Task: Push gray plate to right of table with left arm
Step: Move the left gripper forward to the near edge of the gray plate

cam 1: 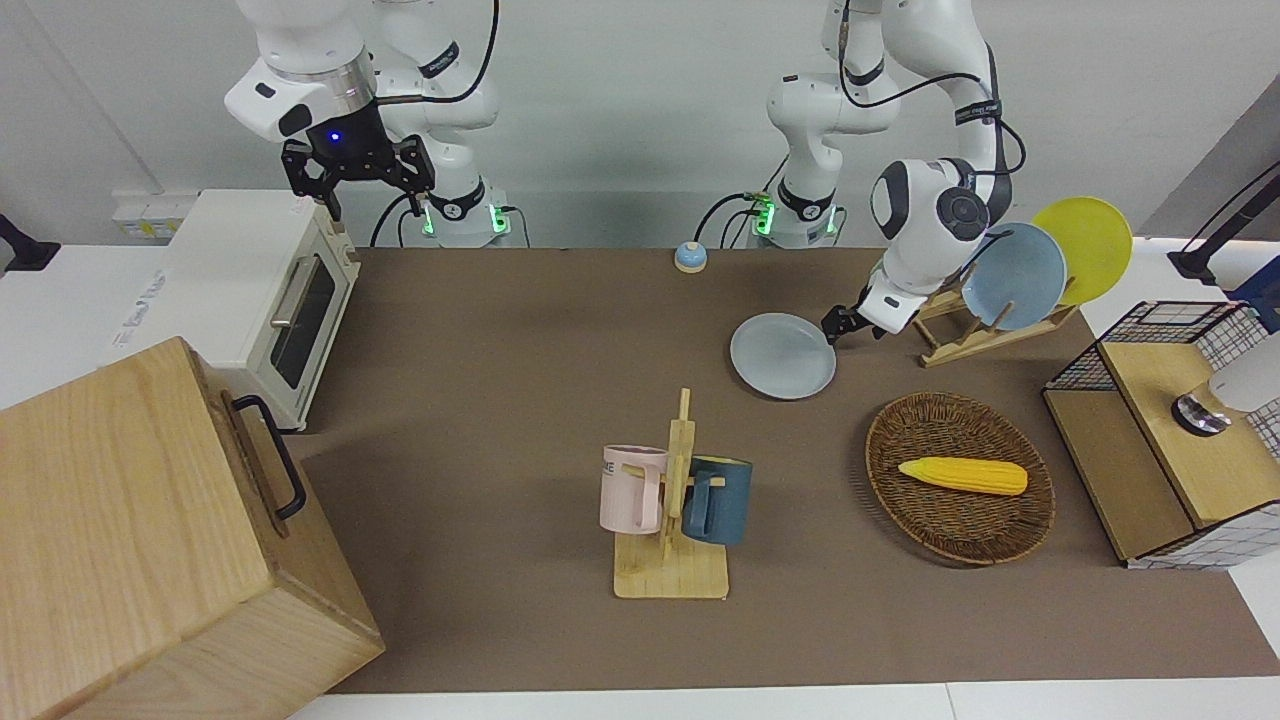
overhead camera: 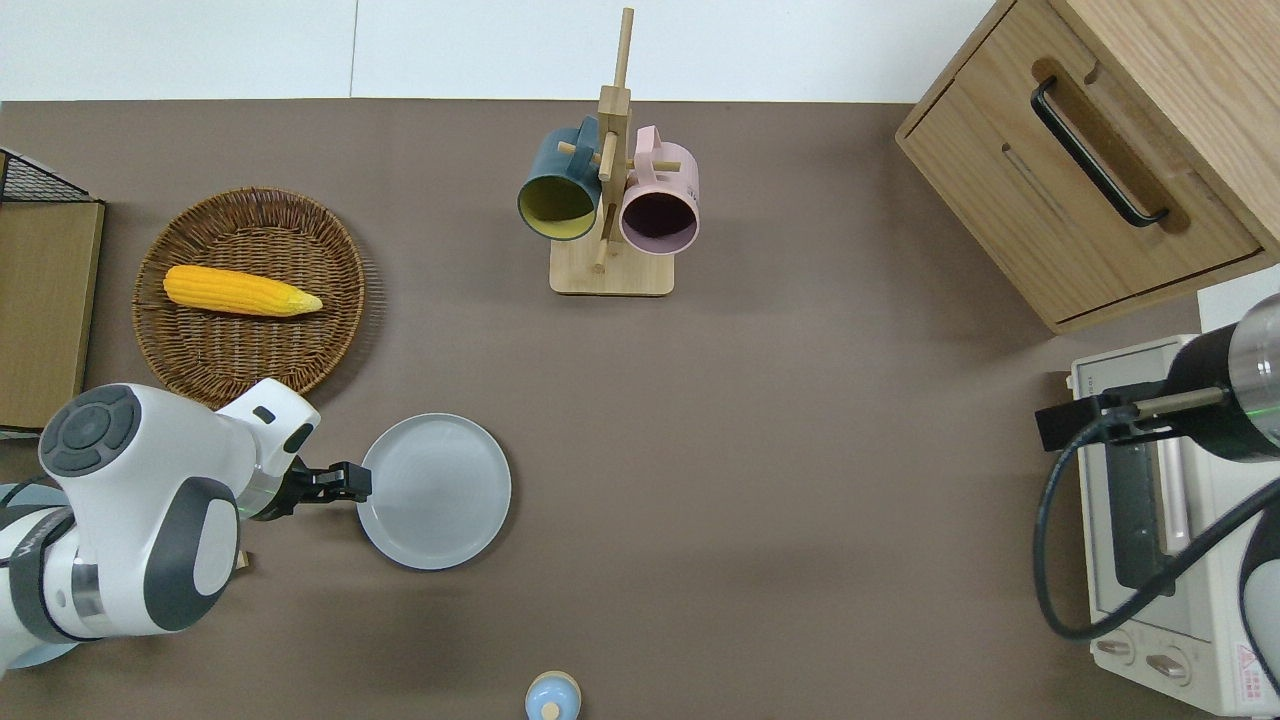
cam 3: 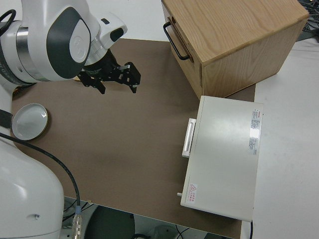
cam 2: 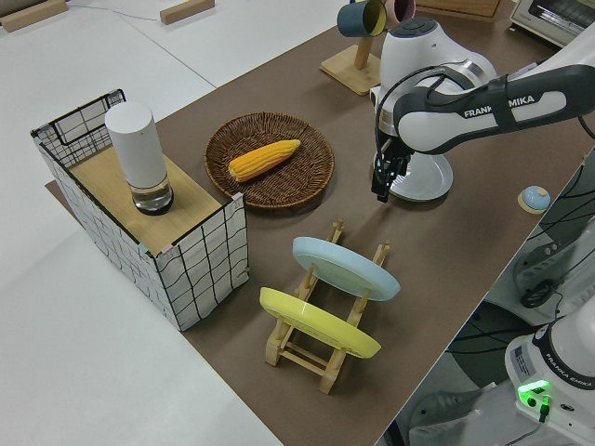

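Note:
The gray plate (cam 1: 783, 356) (overhead camera: 435, 491) lies flat on the brown table (cam 1: 500, 350), toward the left arm's end. My left gripper (cam 1: 838, 323) (overhead camera: 352, 482) is low at the table, shut with nothing in it, its tips touching the plate's rim on the side toward the left arm's end. In the left side view the left gripper (cam 2: 381, 182) points down and the arm covers part of the plate (cam 2: 426, 182). My right gripper (cam 1: 362, 190) (cam 3: 118, 89) is parked and open.
A wicker basket (overhead camera: 250, 290) with a corn cob (overhead camera: 240, 291) lies farther from the robots than the plate. A mug rack (overhead camera: 610, 215) stands mid-table. A dish rack (cam 1: 985, 325), a small bell (overhead camera: 552, 697), a toaster oven (cam 1: 255, 300) and a wooden cabinet (cam 1: 150, 530) are there too.

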Controlling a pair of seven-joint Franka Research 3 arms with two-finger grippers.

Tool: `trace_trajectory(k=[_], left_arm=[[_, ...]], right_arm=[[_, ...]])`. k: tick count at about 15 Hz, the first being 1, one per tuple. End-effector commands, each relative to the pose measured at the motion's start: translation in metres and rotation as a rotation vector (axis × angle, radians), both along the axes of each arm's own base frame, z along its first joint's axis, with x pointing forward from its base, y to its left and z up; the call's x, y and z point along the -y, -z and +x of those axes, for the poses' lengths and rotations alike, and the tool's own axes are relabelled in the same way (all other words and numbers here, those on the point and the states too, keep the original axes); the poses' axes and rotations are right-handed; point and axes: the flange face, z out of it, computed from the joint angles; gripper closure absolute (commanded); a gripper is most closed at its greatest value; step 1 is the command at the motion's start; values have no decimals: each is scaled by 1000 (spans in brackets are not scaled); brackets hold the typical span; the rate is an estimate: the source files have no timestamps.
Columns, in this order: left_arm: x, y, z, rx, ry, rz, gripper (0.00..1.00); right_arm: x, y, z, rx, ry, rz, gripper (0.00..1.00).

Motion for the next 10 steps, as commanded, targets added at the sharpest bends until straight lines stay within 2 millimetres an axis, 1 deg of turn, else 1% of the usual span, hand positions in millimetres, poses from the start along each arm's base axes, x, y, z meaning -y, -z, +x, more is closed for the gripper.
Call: trace_trajectory(k=[1,6,8,9,10], left_arm=[[5,4,-6,9,2,-21,124],[9,6,-6,6,11,-32,180],[14,18,-7,-17,13,-39,195],[22,20,-6,-10,19,-47,197],[24,24,-6,-12,23,-47,199]], right_arm=[[1,-2,-5,-6,-4,-3,5],[1,-2,-5,-6,-4,-3,5],[1,-2,-5,-6,-4,-3,5],[1,-2,-5,-6,-4,-1,5],[1,-2,-5,-6,-4,-1,5]])
